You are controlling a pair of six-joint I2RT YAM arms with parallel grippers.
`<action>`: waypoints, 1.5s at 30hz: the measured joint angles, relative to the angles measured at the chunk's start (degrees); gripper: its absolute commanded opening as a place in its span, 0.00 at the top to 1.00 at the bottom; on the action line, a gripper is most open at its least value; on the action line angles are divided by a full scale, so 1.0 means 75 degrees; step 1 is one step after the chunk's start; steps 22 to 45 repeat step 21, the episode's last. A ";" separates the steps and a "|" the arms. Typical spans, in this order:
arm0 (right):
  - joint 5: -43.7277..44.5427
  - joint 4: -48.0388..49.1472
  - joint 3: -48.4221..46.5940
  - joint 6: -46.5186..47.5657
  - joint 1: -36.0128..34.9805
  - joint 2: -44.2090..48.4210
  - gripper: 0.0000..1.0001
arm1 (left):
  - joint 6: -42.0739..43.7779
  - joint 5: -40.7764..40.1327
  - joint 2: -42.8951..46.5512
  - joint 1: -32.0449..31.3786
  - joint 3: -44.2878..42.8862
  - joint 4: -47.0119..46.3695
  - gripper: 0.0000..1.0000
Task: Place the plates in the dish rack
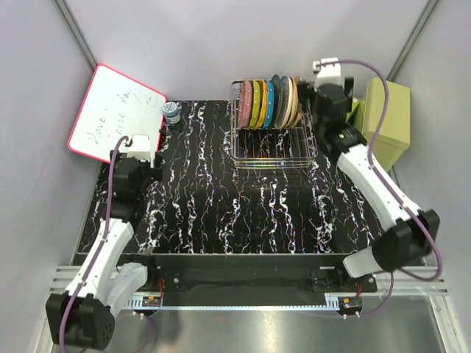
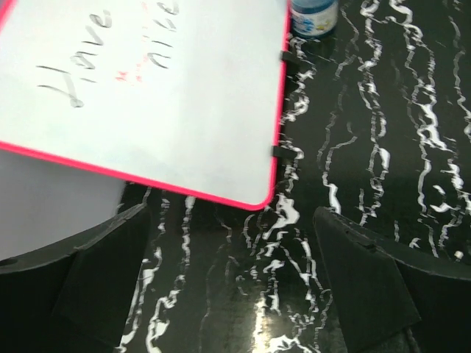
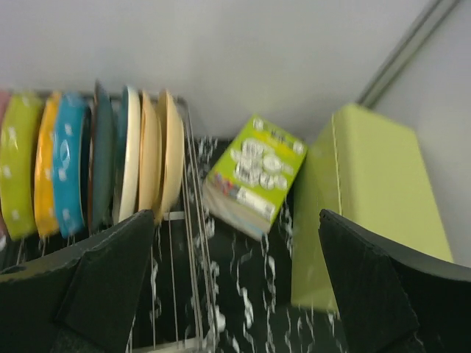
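Standing upright in the dish rack (image 1: 274,163) at the far side of the table (image 1: 221,213), the plates (image 1: 257,103) sit side by side; left claw (image 2: 234,290) and right claw (image 3: 235,287) both hang spread wide, empty.

Left pincer (image 2: 229,217) at far left, jaws wide apart, nothing held, left arm bent at elbow. Right pincer (image 3: 235,217) at far right, jaws wide apart, empty, right arm stretched out.
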State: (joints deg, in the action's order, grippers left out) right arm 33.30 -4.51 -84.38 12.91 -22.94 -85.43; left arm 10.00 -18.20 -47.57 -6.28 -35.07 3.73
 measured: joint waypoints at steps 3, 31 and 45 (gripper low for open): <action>-0.0545 -0.0997 0.1204 -0.0810 0.0093 0.0933 0.00 | -0.0172 0.0428 -0.0653 0.0000 -0.0326 -0.0015 0.01; -0.2107 -0.3246 0.3104 -0.2704 0.0490 0.3771 0.00 | -0.0530 0.2060 -0.1891 0.0000 -0.1177 -0.0434 0.01; -0.2107 -0.3246 0.3104 -0.2704 0.0490 0.3771 0.00 | -0.0530 0.2060 -0.1891 0.0000 -0.1177 -0.0434 0.01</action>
